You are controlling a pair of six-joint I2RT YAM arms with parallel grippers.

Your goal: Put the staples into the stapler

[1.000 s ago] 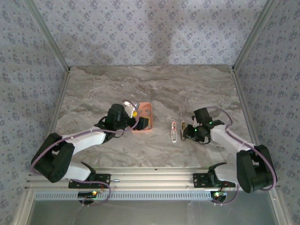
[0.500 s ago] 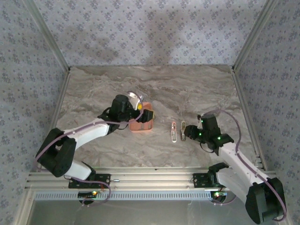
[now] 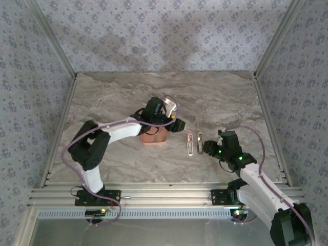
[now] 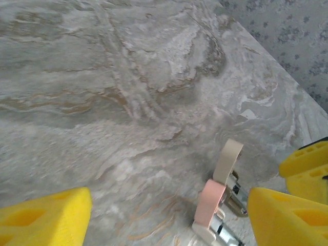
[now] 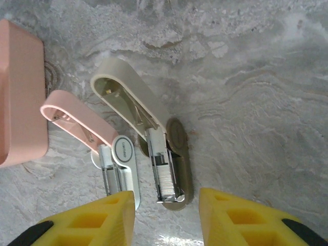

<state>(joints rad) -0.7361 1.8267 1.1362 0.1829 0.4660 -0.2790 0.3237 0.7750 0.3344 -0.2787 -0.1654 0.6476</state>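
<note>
The pink-and-white stapler (image 5: 82, 120) lies hinged open on the marble, its white base (image 5: 122, 163) pointing at my right gripper. A beige-and-olive stapler (image 5: 134, 95) lies open beside it, with a ridged silvery strip in its metal channel (image 5: 165, 177). My right gripper (image 5: 166, 218) is open just short of both bases. My left gripper (image 4: 169, 210) is open and well above the table, with the pink stapler (image 4: 209, 201) by its right finger. From above, the staplers (image 3: 190, 143) lie between the left gripper (image 3: 178, 126) and the right gripper (image 3: 207, 147). Loose dark staples are hidden.
The salmon-orange square tray (image 3: 154, 139) sits left of the staplers, and the left arm hides its inside. Its wall (image 5: 20, 87) shows at the left edge of the right wrist view. Patterned walls and metal rails enclose the marble table (image 3: 102, 102).
The left arm has swung right, from the tray's left side across it to beside the staplers. The right arm has drawn back toward the near edge, its gripper staying at the staplers' right.
</note>
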